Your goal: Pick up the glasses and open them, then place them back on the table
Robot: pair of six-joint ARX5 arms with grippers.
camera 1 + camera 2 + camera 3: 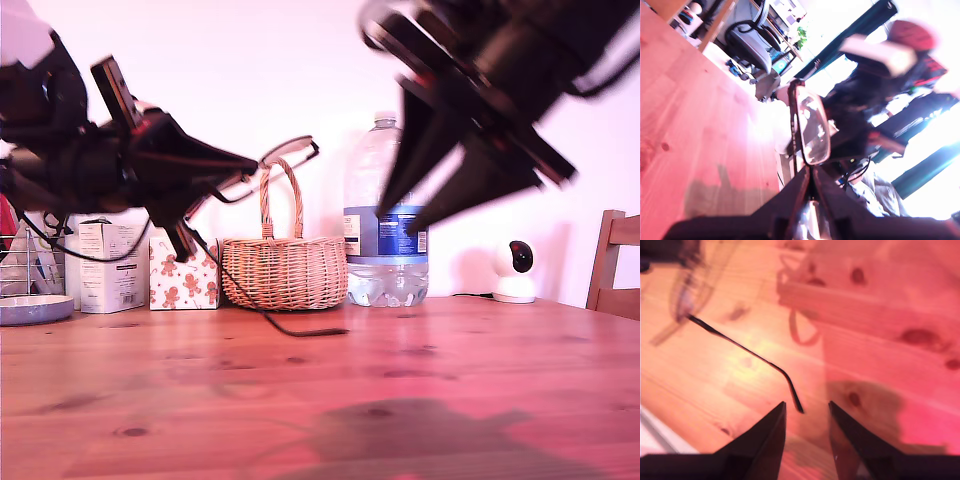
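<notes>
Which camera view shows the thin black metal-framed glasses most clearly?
The first wrist view: the glasses fill the centre, one clear lens sharp, pinched in my first gripper. The exterior view shows them small. The second wrist view shows mainly one temple arm.

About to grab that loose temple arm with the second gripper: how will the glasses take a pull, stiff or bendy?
Likely bendy and fragile: the glasses have a thin wire frame, and the temple arm is a slim curved strip. They look light, since my first gripper holds them aloft by one end. My second gripper is open near the arm's tip; a gentle pull seems wise, as thin metal may slip.
</notes>
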